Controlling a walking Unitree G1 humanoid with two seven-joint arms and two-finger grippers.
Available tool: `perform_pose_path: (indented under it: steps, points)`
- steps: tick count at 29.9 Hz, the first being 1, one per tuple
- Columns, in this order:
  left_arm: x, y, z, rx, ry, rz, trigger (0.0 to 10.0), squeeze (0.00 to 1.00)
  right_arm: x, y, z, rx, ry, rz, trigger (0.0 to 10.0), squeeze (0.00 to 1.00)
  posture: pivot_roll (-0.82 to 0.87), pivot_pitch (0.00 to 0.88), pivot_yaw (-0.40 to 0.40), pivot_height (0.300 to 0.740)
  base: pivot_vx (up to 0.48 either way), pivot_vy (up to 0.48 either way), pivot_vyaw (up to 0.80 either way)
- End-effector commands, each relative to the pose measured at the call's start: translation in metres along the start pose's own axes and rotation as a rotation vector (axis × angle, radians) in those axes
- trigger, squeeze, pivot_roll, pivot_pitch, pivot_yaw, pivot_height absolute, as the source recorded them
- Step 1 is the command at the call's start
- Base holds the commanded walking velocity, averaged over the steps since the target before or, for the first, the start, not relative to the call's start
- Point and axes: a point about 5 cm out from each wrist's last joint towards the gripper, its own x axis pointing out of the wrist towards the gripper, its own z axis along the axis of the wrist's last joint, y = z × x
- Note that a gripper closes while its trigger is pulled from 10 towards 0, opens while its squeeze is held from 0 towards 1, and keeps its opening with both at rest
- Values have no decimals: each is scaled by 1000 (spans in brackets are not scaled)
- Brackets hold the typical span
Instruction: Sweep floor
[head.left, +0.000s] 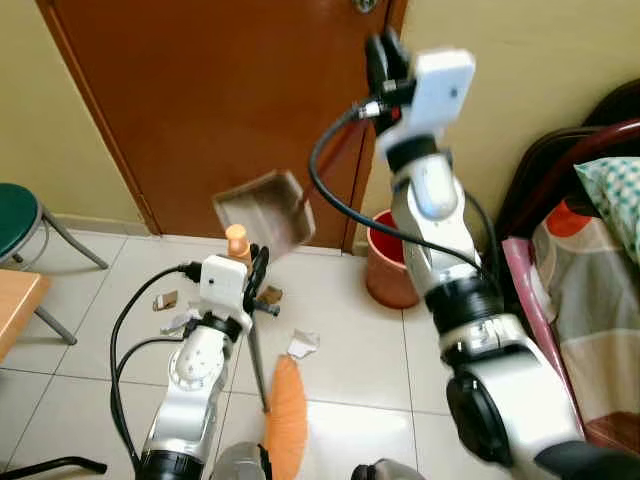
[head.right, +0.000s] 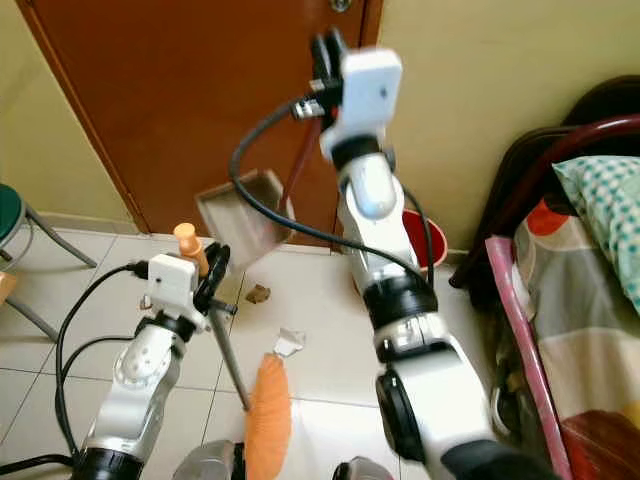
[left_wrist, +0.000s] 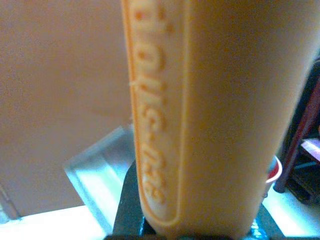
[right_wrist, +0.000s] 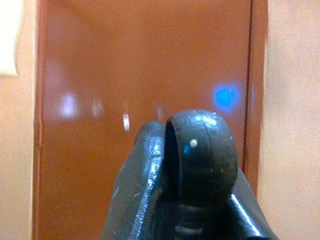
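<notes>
My left gripper (head.left: 254, 272) is shut on a broom's orange handle (left_wrist: 200, 115), low in front of me. Its thin stick (head.left: 258, 370) runs down to the orange bristles (head.left: 287, 410) resting on the tiled floor. My right gripper (head.left: 385, 55) is raised high before the brown door (head.left: 220, 100), shut on the black knob (right_wrist: 200, 150) of a long-handled dustpan. The brown dustpan (head.left: 266, 212) hangs tilted in the air above the floor, just beyond the broom handle's top (head.left: 237, 241). Paper scraps (head.left: 303, 343) and brown bits (head.left: 270, 295) lie on the tiles near the bristles.
A red bucket (head.left: 385, 262) stands by the wall right of the door. A bed with a dark frame (head.left: 590, 280) fills the right side. A green stool (head.left: 15, 215) and a wooden table corner (head.left: 15, 300) are on the left. More scraps (head.left: 165, 299) lie left of my arm.
</notes>
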Motion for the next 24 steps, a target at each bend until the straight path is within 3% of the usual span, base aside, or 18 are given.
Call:
perform_pose_path:
  steps: [1, 4, 8, 9, 13, 14, 15, 20, 24]
  points:
    - [-2, -3, 0, 11, 1, -3, 10000, 0, -5, -13, -2, 18, 23, -51, 10000, 0, 53, 8, -47, 740, 0, 0, 0]
    - [-5, 2, -3, -10, 16, 40, 10000, 0, -27, -27, -22, 81, 136, -136, 10000, 0, 54, 14, -42, 740, 0, 0, 0]
    - [0, 5, 0, -11, 7, 49, 10000, 0, -46, -38, -38, 102, 218, -211, 10000, 0, 53, 11, -39, 740, 0, 0, 0]
    - [2, 3, 1, -9, 6, 32, 10000, 0, -55, -44, -43, 45, 243, -234, 10000, 0, 54, 10, -38, 740, 0, 0, 0]
    - [3, -4, 2, -2, 5, 0, 10000, 0, -76, -61, -56, -34, 345, -301, 10000, 0, 50, 8, -31, 740, 0, 0, 0]
    - [2, -5, 1, -4, 7, -4, 10000, 0, -90, -72, -63, -50, 405, -362, 10000, 0, 47, 8, -24, 740, 0, 0, 0]
    - [2, -5, 1, -4, 7, -4, 10000, 0, -90, -72, -63, -50, 405, -362, 10000, 0, 47, 8, -24, 740, 0, 0, 0]
    - [-3, -7, -3, 0, 34, -8, 10000, 0, -126, -92, -75, -125, 505, -465, 10000, 0, 48, 9, -20, 740, 0, 0, 0]
    - [-5, -6, -5, 5, 42, -10, 10000, 0, -141, -97, -80, -149, 545, -487, 10000, 0, 47, 10, -18, 740, 0, 0, 0]
